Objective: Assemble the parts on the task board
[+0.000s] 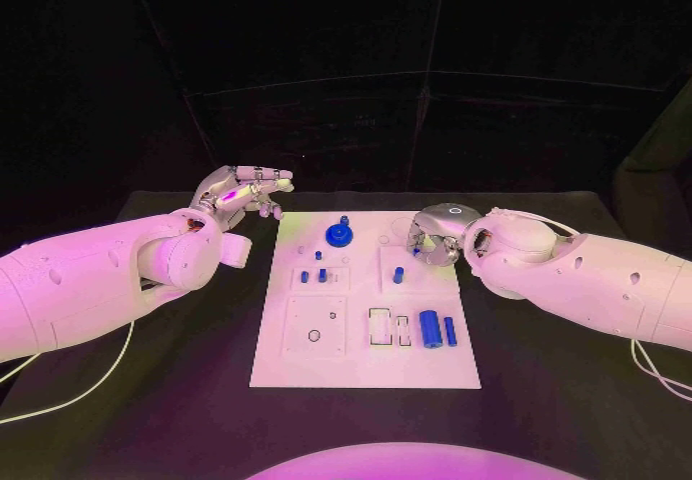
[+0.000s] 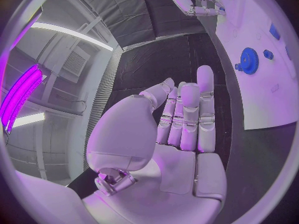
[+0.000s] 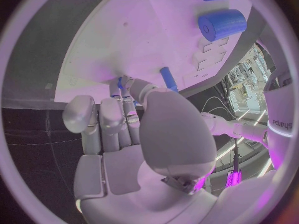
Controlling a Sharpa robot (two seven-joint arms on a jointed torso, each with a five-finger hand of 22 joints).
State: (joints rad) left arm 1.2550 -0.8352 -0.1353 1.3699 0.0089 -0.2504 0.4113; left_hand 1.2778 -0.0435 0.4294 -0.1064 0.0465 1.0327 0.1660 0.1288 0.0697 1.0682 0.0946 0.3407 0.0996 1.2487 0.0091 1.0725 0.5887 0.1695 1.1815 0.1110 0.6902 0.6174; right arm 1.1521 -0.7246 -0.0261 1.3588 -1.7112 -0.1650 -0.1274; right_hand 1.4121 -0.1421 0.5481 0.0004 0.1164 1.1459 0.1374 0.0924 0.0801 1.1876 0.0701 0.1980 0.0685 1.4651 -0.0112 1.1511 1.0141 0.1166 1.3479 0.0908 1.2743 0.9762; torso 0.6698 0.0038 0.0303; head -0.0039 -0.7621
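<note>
**Seat the small part at the far right of the board**

Judging by the pose: placing or picking a small blue piece (image 3: 119, 82) at the fingertips (image 3: 138, 88) of the right hand (image 1: 437, 233), low over the far right part of the task board (image 1: 361, 372). Cannot tell whether pinched or merely touched; too much hidden by the fingers.

Confirm the grip first. Check from the right wrist view, not the head view. Keep the piece upright over its recess, then press straight down without sideways drag. Mind the short blue peg (image 3: 167, 78) just beside the fingertips: easy to knock with a knuckle.

Leave the left hand (image 1: 245, 190) released and holding nothing, fingers partly curled, off the board's far left corner. Steer clear of the blue gear (image 1: 339, 235) nearby.

Still loose on the near right: a thick blue cylinder (image 1: 430, 325) and a slimmer blue bar (image 1: 450, 331), side by side. Likely rollers, so approach from above.
</note>
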